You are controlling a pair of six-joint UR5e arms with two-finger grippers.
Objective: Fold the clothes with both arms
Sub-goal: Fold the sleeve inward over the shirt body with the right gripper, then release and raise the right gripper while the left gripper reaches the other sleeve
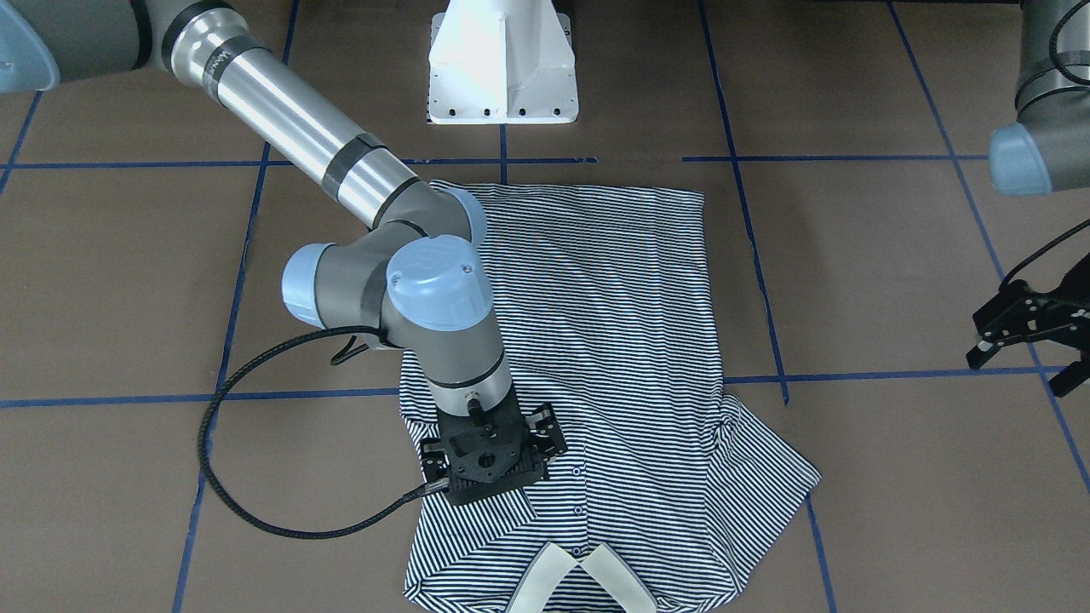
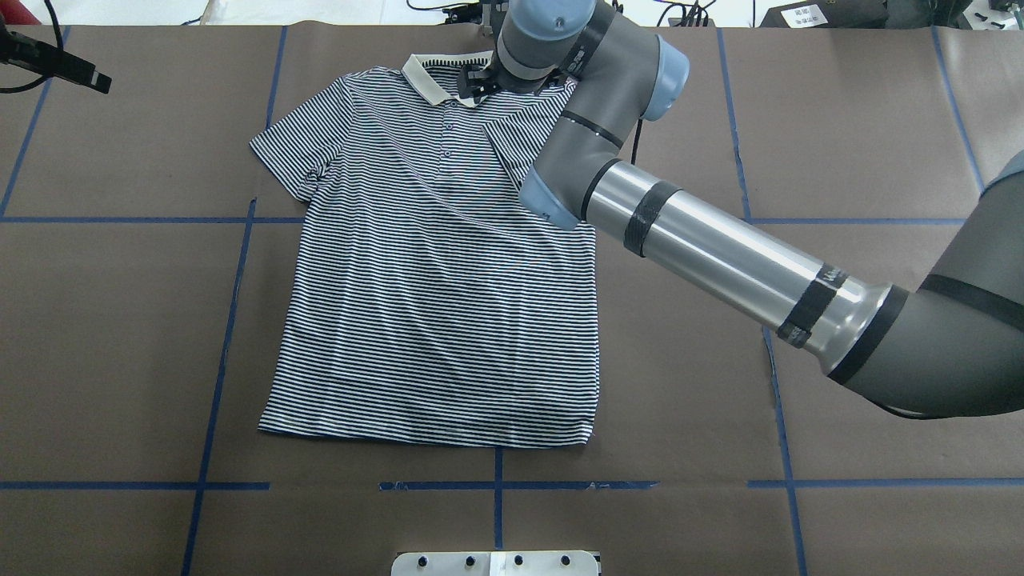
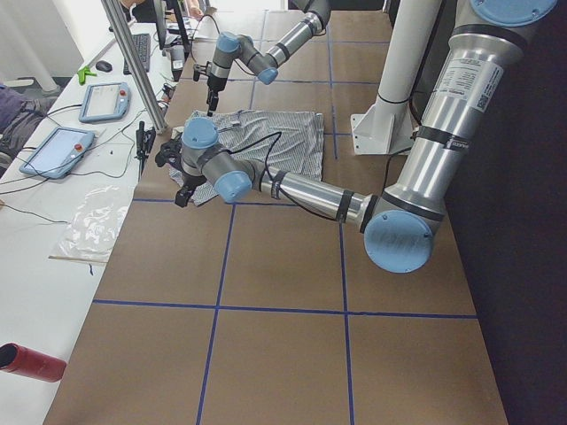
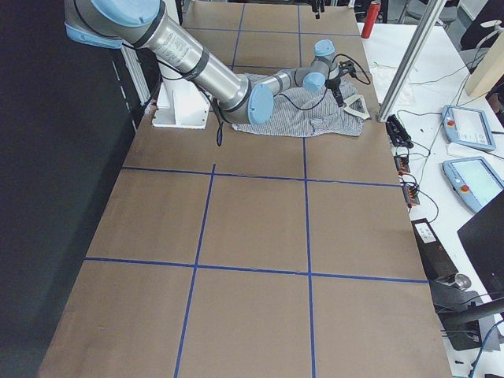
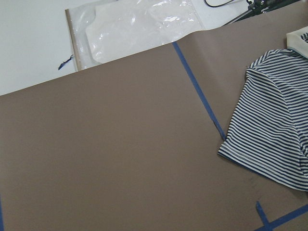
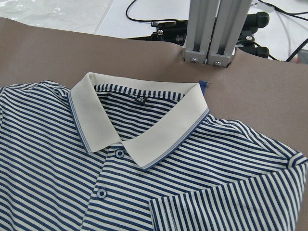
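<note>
At the middle of the bench (image 1: 894, 281), which is covered in matte brown paper with a blue tape grid, the finely striped knit polo shirt (image 1: 613, 323) lies flat. Its smooth cream collar (image 6: 144, 139) points to the far edge, and one sleeve (image 6: 216, 211) is folded onto the chest. The right gripper (image 1: 492, 464) hangs over that shoulder, and its fingers are spread open. The left gripper (image 1: 1026, 353) is spread open and holds nothing, off toward the bench's left edge.

A robotics lab — a work table (image 2: 120, 320) covered in brown paper and gridded with blue tape (image 2: 230, 320), the left arm (image 3: 443, 115) and right arm (image 2: 720, 256) by a white pedestal (image 1: 502, 68) — with teach pendants (image 3: 58, 152), a keyboard (image 3: 142, 51), loose cables (image 6: 144, 14) and an aluminium frame post (image 6: 214, 29) along the white side bench (image 3: 35, 230)
</note>
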